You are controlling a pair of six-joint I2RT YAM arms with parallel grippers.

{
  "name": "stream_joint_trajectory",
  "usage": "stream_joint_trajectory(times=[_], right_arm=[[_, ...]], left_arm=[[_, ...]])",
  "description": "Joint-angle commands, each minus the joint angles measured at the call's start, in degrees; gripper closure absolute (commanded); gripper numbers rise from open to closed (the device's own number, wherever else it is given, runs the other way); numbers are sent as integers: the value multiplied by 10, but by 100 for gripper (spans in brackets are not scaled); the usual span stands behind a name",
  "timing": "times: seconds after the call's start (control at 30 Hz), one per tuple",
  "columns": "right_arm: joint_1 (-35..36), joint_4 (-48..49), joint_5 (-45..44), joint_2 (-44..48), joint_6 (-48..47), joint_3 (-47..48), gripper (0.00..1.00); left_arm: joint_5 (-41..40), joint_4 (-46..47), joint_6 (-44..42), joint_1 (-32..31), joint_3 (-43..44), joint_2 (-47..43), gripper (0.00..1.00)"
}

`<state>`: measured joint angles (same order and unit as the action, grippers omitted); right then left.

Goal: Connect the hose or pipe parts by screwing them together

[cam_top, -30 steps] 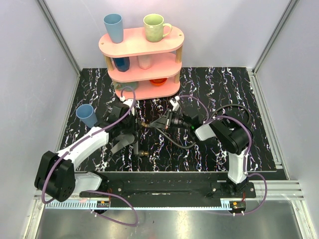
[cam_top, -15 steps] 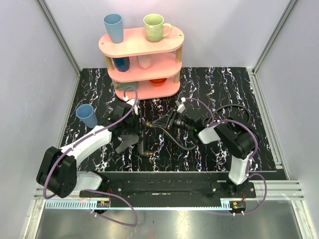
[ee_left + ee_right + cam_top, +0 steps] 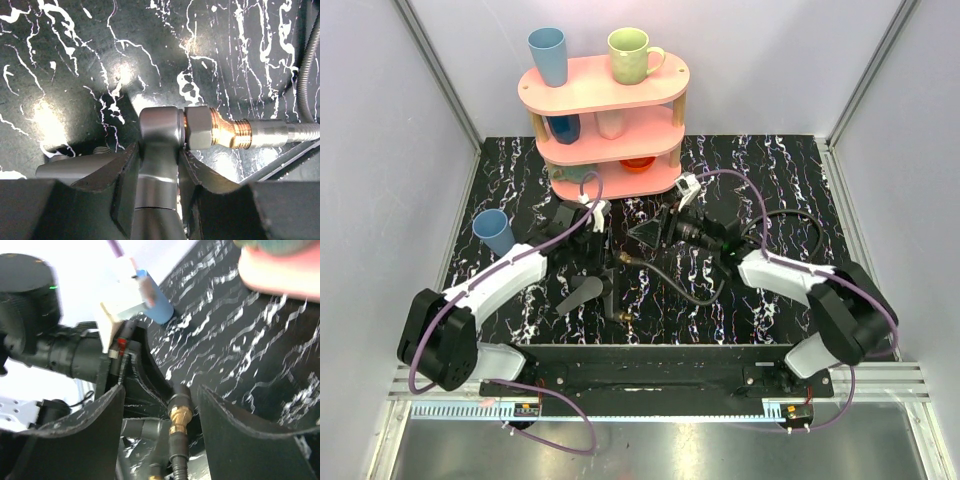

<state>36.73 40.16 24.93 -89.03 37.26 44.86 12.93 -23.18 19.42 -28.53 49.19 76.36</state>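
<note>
Grey nozzle (image 3: 159,131) clenched in low left hand (image 3: 157,150) | right hand (image 3: 160,395) spread wide, stretched leftward, clear of hose (image 3: 180,412) end

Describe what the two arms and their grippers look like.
Both the left arm and right arm have white links between chunky black joints, with purple cables looped alongside. The left gripper and right gripper have dark, wedge-shaped fingers.

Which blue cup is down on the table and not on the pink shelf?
The light blue cup at the black table's left edge. The other blue cup stands on top of the pink shelf, and a dark blue one sits on its middle level.
</note>
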Motion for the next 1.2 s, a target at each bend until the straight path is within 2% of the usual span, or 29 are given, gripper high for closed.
stream_joint_trajectory(times=[0.0, 0.03, 0.07, 0.1, 0.13, 0.17, 0.2, 0.23, 0.33, 0.47, 0.73, 1.07, 1.17], right_arm=[[3, -49, 59, 96, -262, 18, 33], [6, -60, 91, 110, -306, 13, 32], [22, -72, 103, 123, -413, 7, 31], [33, -102, 108, 144, -471, 0, 31], [49, -125, 95, 154, -530, -13, 32], [65, -157, 75, 159, -646, -14, 34], [98, -224, 22, 167, -689, -7, 34], [107, -247, 3, 169, -720, -5, 34], [115, -297, -11, 179, -819, -11, 32], [117, -301, -27, 175, -873, -18, 30], [135, -376, -59, 116, -944, 29, 32], [148, -353, -102, 41, -951, 50, 37], [153, -316, -121, 28, -947, 47, 39]], left_arm=[[48, -33, -15, 18, 42, -2, 100], [64, -35, -18, 23, 43, -2, 100], [68, -37, -22, 29, 44, -1, 100], [69, -40, -23, 31, 47, 3, 100], [74, -41, -23, 33, 47, 5, 100], [74, -42, -18, 36, 51, 9, 100], [75, -46, -15, 37, 54, 17, 100], [86, -47, -12, 37, 56, 20, 100], [97, -53, -10, 37, 60, 29, 100], [104, -58, -15, 37, 66, 37, 100], [126, -68, -19, 37, 74, 51, 100], [139, -63, -18, 37, 76, 68, 100], [144, -63, -18, 37, 77, 73, 100]])
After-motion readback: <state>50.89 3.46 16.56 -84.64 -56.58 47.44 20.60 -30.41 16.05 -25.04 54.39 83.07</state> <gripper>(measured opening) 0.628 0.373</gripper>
